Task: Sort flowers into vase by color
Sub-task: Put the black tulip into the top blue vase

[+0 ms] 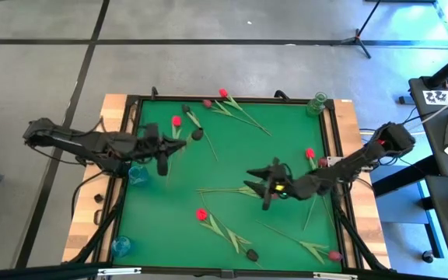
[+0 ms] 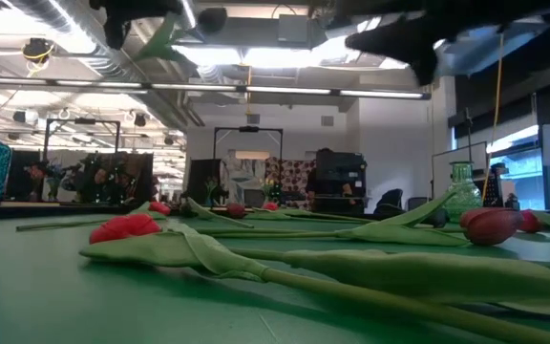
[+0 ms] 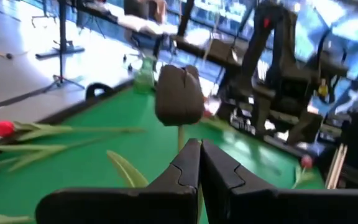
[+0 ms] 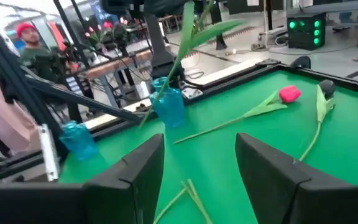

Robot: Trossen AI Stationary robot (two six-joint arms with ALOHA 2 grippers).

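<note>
A dark-headed tulip (image 3: 179, 94) is held by its stem in the closed left gripper (image 1: 162, 161), raised just beside the blue vase (image 1: 138, 174) at the table's left edge (the right gripper (image 1: 267, 190), open and empty, hovers mid-table, well apart)

table (image 1: 286, 155): matt green felt, wood rim | vase (image 4: 169, 106): glossy blue glass | fingers (image 4: 138, 171): matt black plastic
</note>
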